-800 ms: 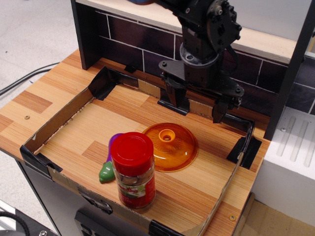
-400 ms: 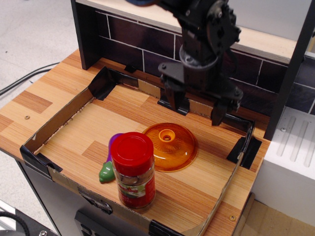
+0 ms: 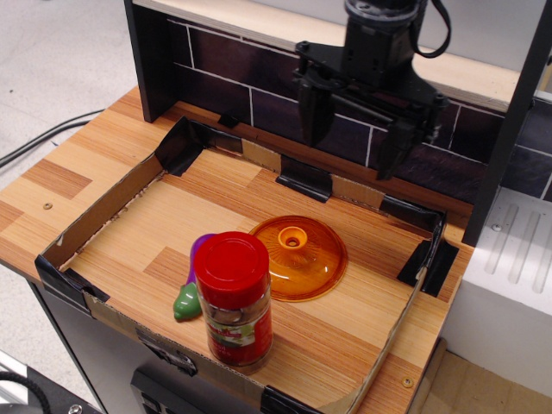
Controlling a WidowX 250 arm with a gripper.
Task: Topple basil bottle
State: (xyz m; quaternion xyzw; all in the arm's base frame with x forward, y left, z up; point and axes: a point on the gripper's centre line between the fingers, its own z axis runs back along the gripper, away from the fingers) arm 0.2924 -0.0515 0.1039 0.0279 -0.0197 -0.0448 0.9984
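Red-lidded basil bottle [image 3: 233,297] stands upright at the tray's front edge, well apart from the gripper [image 3: 352,134] — jaws spread wide, empty. Best push high, near the lid — toward open tray.

Bright, even overhead light; sharp focus; soft shadows

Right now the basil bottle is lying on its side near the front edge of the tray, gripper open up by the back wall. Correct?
Not quite. The basil bottle is standing upright on its base, red lid on top, not lying on its side; the observation.image view shows it. The rest holds: it is near the tray's front edge, and the gripper is open, up by the back wall.
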